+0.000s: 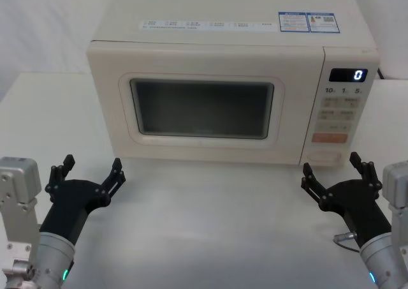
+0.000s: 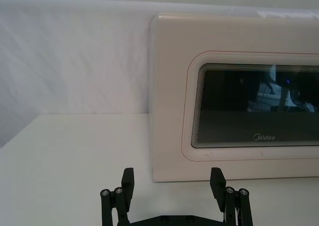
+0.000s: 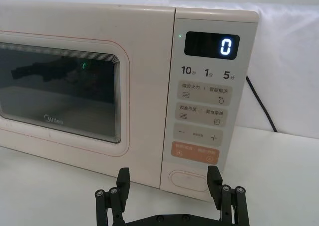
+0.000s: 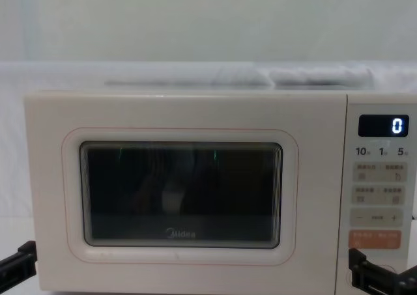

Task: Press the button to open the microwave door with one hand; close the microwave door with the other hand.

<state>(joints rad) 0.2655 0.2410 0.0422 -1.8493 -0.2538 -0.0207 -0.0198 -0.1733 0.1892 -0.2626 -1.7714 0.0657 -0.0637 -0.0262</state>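
The black angular left gripper hovered spread open before the broad cream microwave door, which sat flush shut. The black right gripper, fingers parted, hung just before the cream pill-shaped button.

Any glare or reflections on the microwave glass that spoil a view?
Left wrist view: the microwave door window mirrors bright room shapes at its right. Right wrist view: a dark reflection and a green glint. Chest view: two faint green streaks. Head view: dull, even glass; the display glows legibly.
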